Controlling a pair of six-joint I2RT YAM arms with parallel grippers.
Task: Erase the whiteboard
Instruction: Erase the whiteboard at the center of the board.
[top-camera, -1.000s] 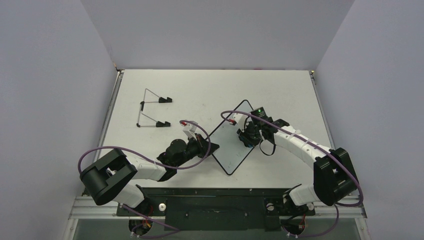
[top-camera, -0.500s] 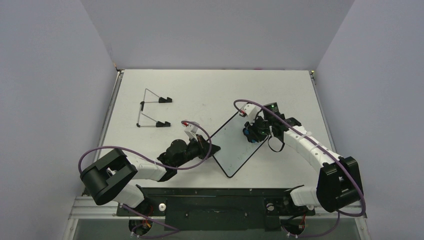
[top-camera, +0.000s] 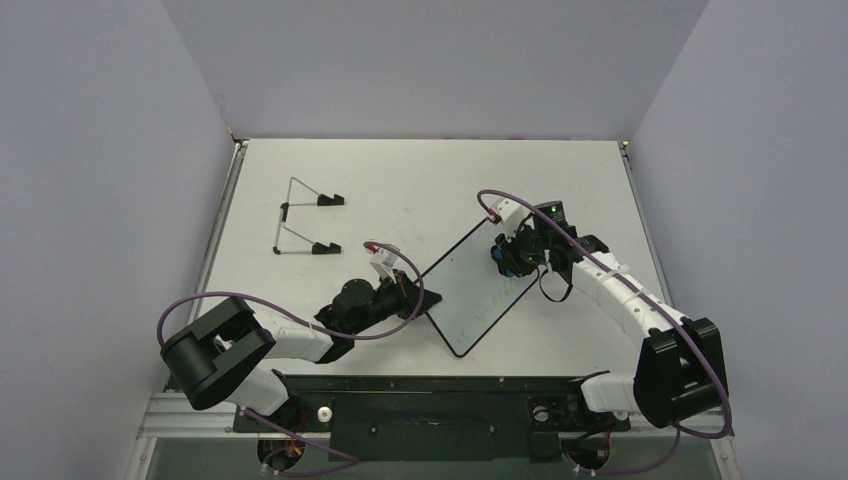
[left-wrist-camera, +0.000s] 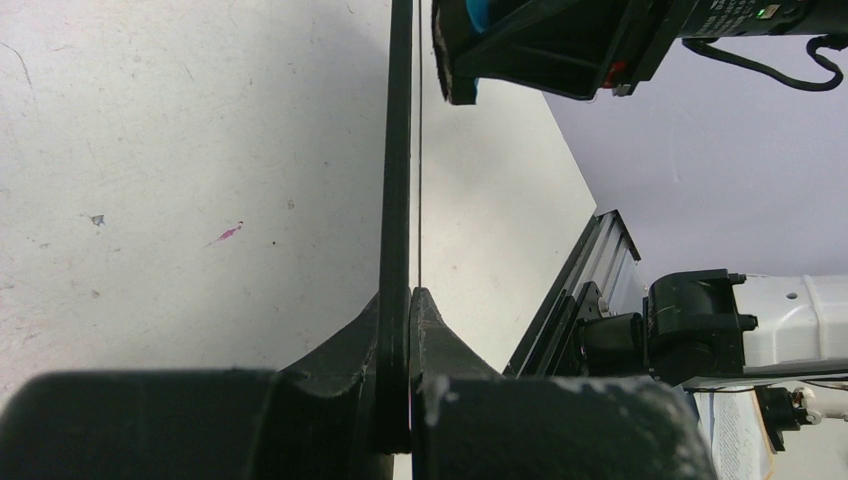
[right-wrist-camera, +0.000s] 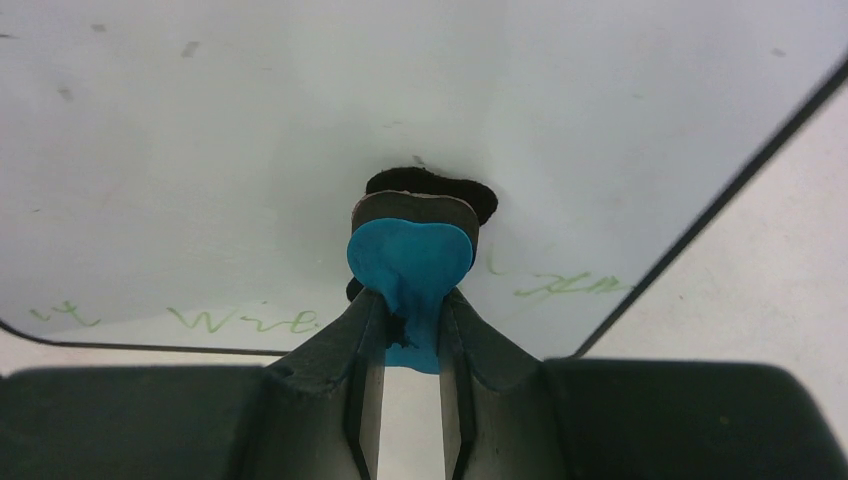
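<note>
Shows, at the near middle of the table (top-camera: 400, 170), the whiteboard (top-camera: 468, 292) turned cornerwise, glossy white, black-rimmed, faintly green-scribbled, its left edge clamped in the left gripper (top-camera: 418, 300), with the right gripper (top-camera: 507, 258) pinching a blue eraser (right-wrist-camera: 410, 255) against its far-right face.

The right gripper (right-wrist-camera: 410, 305) pinched the blue grip of an eraser (right-wrist-camera: 410, 255) between its two dark fingers, jaws drawn in tight against it. The eraser's black pad lay against the white face of the whiteboard (right-wrist-camera: 250, 150), near the board's lower edge. Green handwriting (right-wrist-camera: 240, 322) ran along that edge on both sides of the eraser (too faint to read). The black rim (right-wrist-camera: 720, 212) slanted across the right side, with bare tabletop (right-wrist-camera: 770, 300) beyond it.
</note>
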